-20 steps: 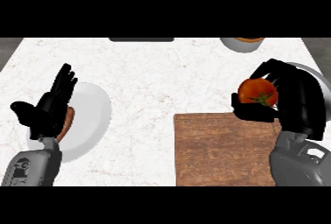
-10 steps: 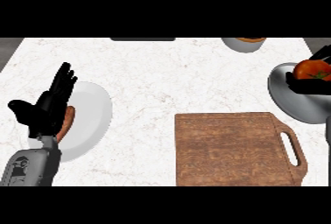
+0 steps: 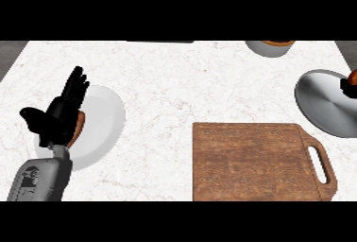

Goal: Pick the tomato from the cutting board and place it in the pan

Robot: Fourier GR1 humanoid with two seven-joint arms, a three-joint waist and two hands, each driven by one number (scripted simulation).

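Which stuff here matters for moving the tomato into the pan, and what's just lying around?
Job: tomato, pan, cutting board, right hand at the right edge.
Lying about: white plate under the resting left hand, cup at the top.

Tomato and right robot hand cut by edge (grip unclear).

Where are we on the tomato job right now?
The pick looks done: the cutting board lies bare. The tomato shows as a sliver at the view's right edge, over the pan, with a bit of the right hand beside it. Release isn't confirmed. The left hand rests open over the white plate.
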